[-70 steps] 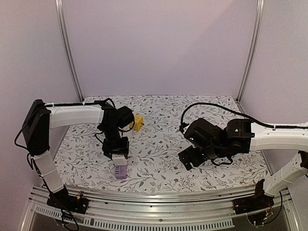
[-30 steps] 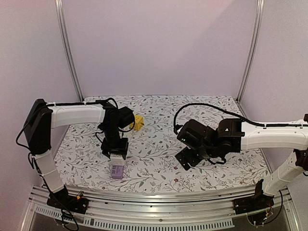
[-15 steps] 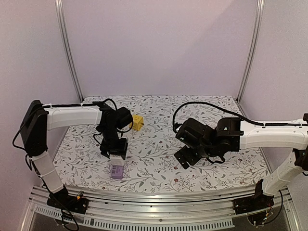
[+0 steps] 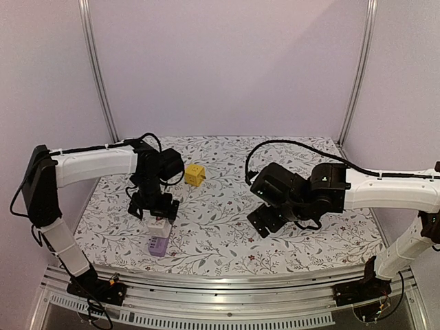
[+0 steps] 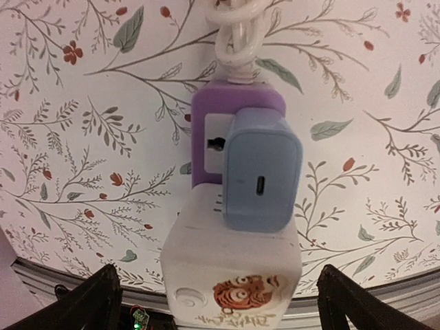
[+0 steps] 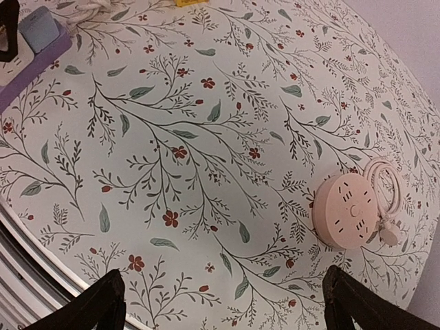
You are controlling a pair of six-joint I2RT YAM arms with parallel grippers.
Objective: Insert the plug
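Note:
The plug (image 5: 261,172), a pale blue charger block, stands in the white socket face of a purple power strip (image 5: 237,110). Its body looks flush with that face. A white block with an orange sticker (image 5: 234,265) sits on the same strip, nearer the camera. My left gripper (image 5: 220,302) hangs open straight above them, its fingers wide on either side and touching nothing. From above, the strip (image 4: 158,244) lies near the front left under my left gripper (image 4: 155,210). My right gripper (image 4: 265,223) hovers open over mid-table and holds nothing. The right wrist view shows my right gripper (image 6: 227,306) over bare cloth.
A white cord (image 5: 237,34) coils from the strip's far end. A yellow cube (image 4: 194,174) sits behind the left arm. A round pink socket hub (image 6: 349,210) with its own cord lies on the floral cloth on the right side. The table's front rail (image 4: 220,282) is close to the strip.
My left gripper has opened and let go of the white block on the strip. The left arm shifted slightly left. The right arm edged a little left, still open.

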